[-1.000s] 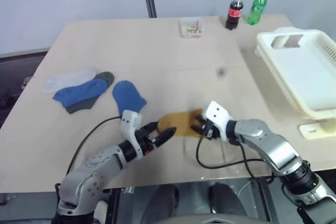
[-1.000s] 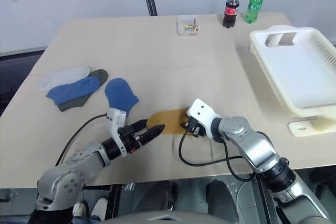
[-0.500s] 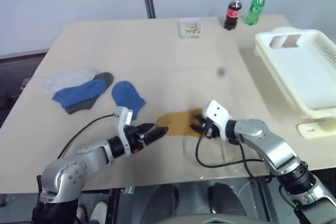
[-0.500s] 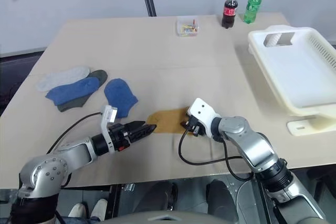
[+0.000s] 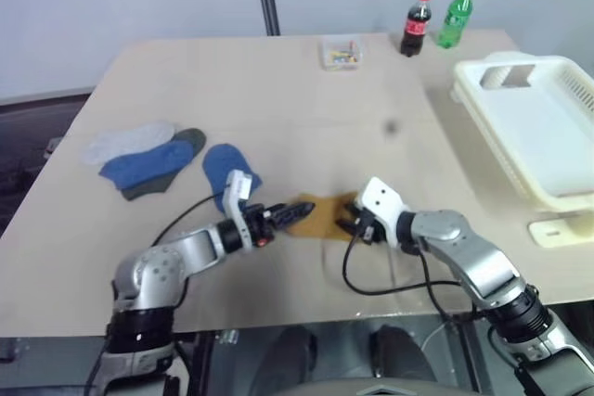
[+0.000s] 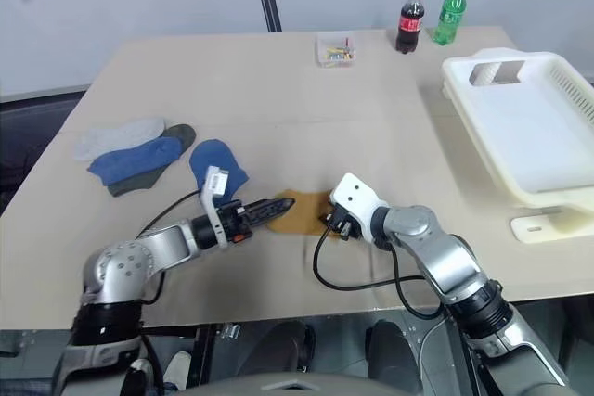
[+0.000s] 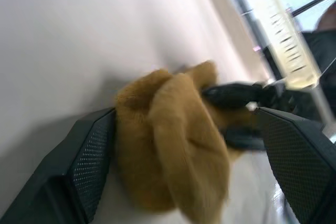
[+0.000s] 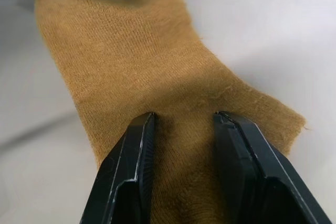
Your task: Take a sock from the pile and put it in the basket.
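Both grippers at the sock!
Mustard-yellow fabric sock (image 5: 320, 214) off the pile, on the table; left gripper (image 5: 295, 213) spread around it, right gripper (image 5: 353, 226) part-closed over it; cream slotted plastic basket (image 5: 548, 127) awaits.

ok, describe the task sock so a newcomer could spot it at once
On the tan table, look near the front edge, between the two end effectors. The sock lies there with its left end bunched up, apart from the pile at the table's left. It is plain mustard-yellow; the others are blue, white or dark grey-green.
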